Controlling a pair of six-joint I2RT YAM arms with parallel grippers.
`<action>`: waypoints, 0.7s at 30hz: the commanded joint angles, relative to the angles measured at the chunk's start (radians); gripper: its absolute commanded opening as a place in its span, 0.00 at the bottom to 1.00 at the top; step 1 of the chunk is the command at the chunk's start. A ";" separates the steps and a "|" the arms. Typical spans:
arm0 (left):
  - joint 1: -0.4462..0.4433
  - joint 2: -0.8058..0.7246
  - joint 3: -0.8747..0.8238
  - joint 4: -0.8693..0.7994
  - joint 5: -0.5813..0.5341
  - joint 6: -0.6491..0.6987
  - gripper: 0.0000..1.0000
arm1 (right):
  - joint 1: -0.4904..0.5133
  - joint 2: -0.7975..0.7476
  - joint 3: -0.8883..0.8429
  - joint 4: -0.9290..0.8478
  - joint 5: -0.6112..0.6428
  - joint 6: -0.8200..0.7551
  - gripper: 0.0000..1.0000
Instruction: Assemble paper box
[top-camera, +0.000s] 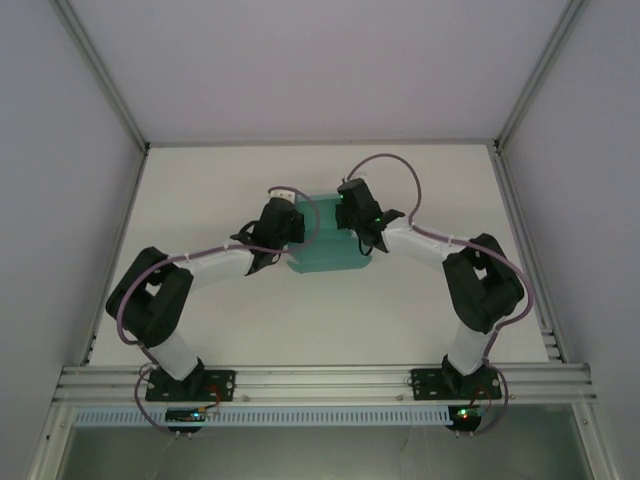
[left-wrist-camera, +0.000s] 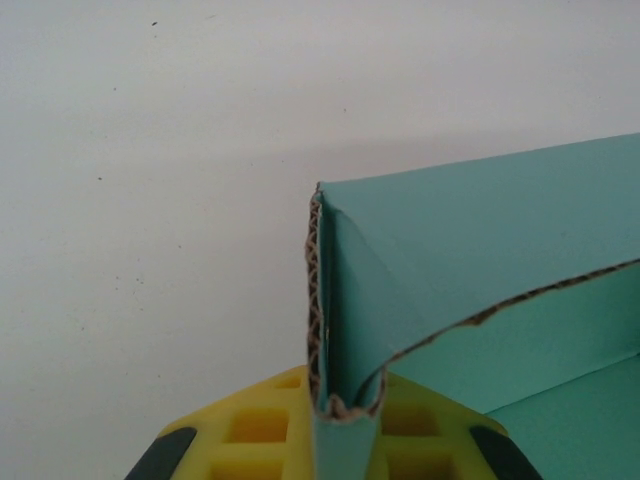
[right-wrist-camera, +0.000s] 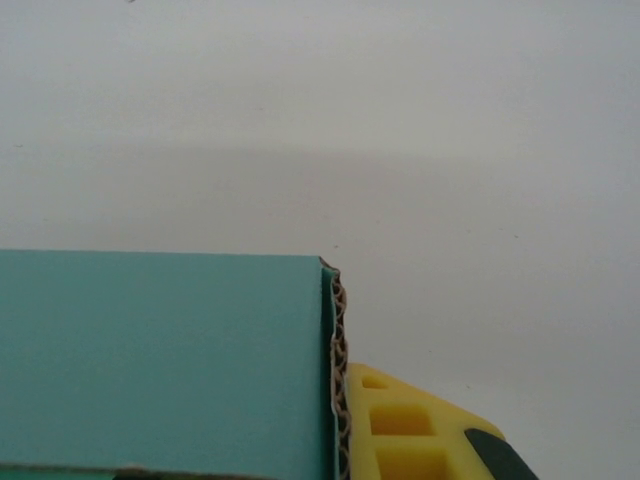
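The left end effector (left-wrist-camera: 345, 435) clamps the paper box (top-camera: 326, 256) wall; the right end effector (right-wrist-camera: 340, 440) sits beside an edge, hold unclear — fold corners square.

We bend both arms inward toward the paper box (top-camera: 325, 255). Our left gripper (left-wrist-camera: 345, 425) pinches its left wall. Our right gripper (top-camera: 360, 230) sits at its right wall, one finger (right-wrist-camera: 360, 440) touching the card.
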 joint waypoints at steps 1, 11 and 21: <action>0.010 -0.012 0.031 -0.045 -0.052 -0.054 0.00 | -0.010 0.056 0.062 -0.169 0.314 0.133 0.00; 0.008 0.001 0.076 -0.100 -0.067 -0.054 0.00 | -0.017 0.169 0.245 -0.468 0.602 0.357 0.00; 0.009 0.012 0.080 -0.094 -0.064 -0.072 0.00 | -0.052 0.000 -0.040 0.085 0.015 0.004 0.29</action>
